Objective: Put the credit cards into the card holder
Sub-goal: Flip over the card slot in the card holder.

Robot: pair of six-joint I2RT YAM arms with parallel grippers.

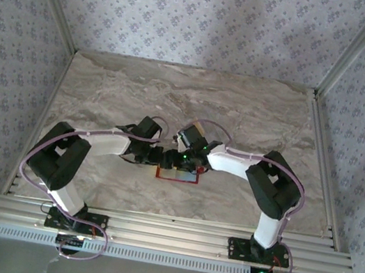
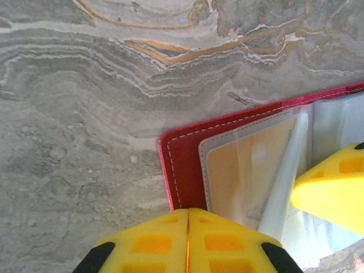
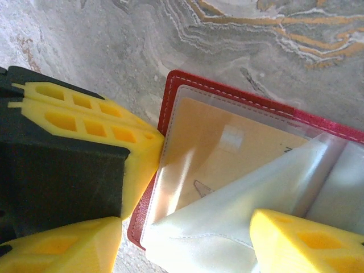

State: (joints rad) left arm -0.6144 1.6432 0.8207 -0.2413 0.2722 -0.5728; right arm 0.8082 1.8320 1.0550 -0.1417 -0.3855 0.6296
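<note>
Inside the card holder (image 2: 182, 165), a tan-yellow card (image 2: 247, 176)

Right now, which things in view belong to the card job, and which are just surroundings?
Part of the job:
- red card holder, lying open
- tan-yellow card, inside its clear sleeve
- left claw, shut at the holder's edge
- right claw, open over the holder

Just there:
- marble-patterned tabletop
- patterned wall panels
- aluminium rails at the near edge
</note>
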